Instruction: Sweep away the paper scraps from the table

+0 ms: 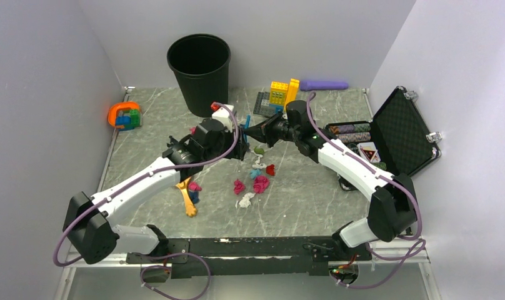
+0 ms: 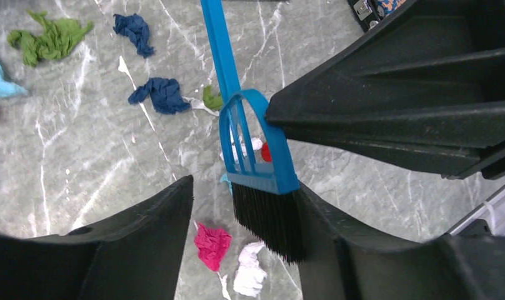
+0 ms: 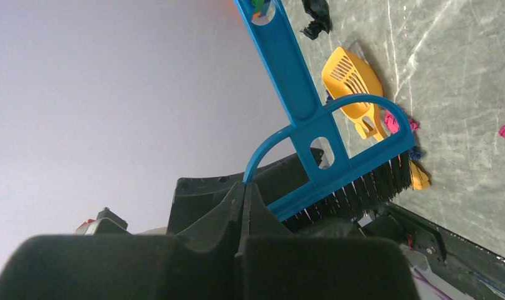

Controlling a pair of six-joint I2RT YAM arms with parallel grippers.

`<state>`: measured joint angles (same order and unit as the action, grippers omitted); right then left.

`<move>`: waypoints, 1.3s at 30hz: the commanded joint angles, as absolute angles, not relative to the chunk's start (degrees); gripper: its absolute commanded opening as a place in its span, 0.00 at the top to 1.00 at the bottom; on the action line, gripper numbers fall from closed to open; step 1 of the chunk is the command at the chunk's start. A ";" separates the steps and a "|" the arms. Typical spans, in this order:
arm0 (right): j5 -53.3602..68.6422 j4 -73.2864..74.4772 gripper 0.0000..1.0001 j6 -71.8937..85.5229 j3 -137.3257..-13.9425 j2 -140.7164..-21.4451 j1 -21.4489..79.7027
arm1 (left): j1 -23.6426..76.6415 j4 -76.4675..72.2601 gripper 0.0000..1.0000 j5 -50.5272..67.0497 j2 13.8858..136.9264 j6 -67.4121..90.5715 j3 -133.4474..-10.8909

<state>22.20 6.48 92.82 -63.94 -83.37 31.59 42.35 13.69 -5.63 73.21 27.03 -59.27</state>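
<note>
Paper scraps (image 1: 260,183) in pink, white, teal and red lie bunched mid-table (image 1: 312,194). A blue brush (image 1: 247,120) with black bristles hangs upright above them. My right gripper (image 1: 250,132) is shut on the thin arch of the brush (image 3: 300,106), its jaws (image 3: 245,187) pressed together. My left gripper (image 2: 247,212) stands open around the brush head (image 2: 262,175): one finger (image 2: 337,237) touches the bristles, the other (image 2: 150,231) is apart from them. Below lie a pink scrap (image 2: 212,245), a white scrap (image 2: 250,272), navy scraps (image 2: 162,94) and a green one (image 2: 50,39).
A black bin (image 1: 200,69) stands at the back. An orange dustpan (image 1: 187,201) lies by the left arm with scraps beside it. An open black case (image 1: 400,131) with poker chips is at the right. Stacked bricks (image 1: 278,94) and an orange toy (image 1: 125,115) sit near the back.
</note>
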 commanded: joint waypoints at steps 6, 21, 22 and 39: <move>24.83 4.89 1.00 98.33 -66.46 -83.36 31.51 | 42.67 9.79 0.96 -3.31 77.68 25.72 -64.49; 39.87 8.50 0.13 66.98 -67.87 -79.91 16.03 | 26.53 8.85 1.00 24.70 64.85 34.94 -51.93; 42.68 8.96 0.13 62.78 -68.43 -80.20 15.21 | 25.29 9.84 1.00 27.95 64.64 35.02 -52.17; 62.64 19.54 0.00 30.94 -72.15 -76.52 14.14 | 24.30 -7.97 1.00 69.14 72.45 56.52 -57.25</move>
<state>52.23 25.36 32.99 -74.28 -79.50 14.17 23.51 5.72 59.40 72.95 46.92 -58.22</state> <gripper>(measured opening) 0.993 0.034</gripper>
